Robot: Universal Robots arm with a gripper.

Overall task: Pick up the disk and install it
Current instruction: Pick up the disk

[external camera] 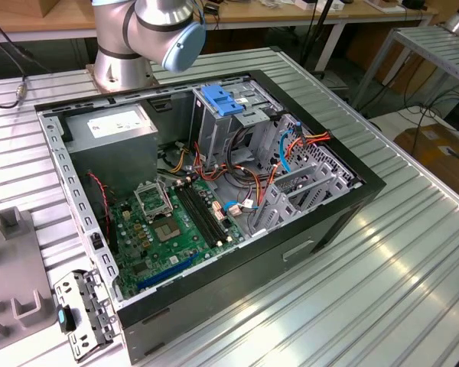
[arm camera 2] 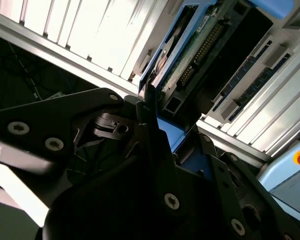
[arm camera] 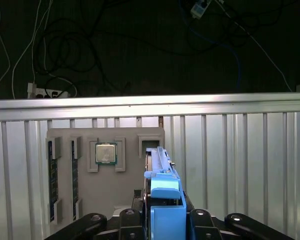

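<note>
Gripping the disk (arm camera: 162,177) by its blue carrier, the end effector (arm camera: 165,217) is clamped on it and holds it edge-on over the slatted bench (arm camera: 250,165). It hangs by a grey fixture tray (arm camera: 65,142) that carries a processor chip (arm camera: 106,153) near the bench's edge. Whether the disk's lower edge sits in the tray's slot is hard to tell. An open computer case (external camera: 336,222) occupies mid-bench.
</note>
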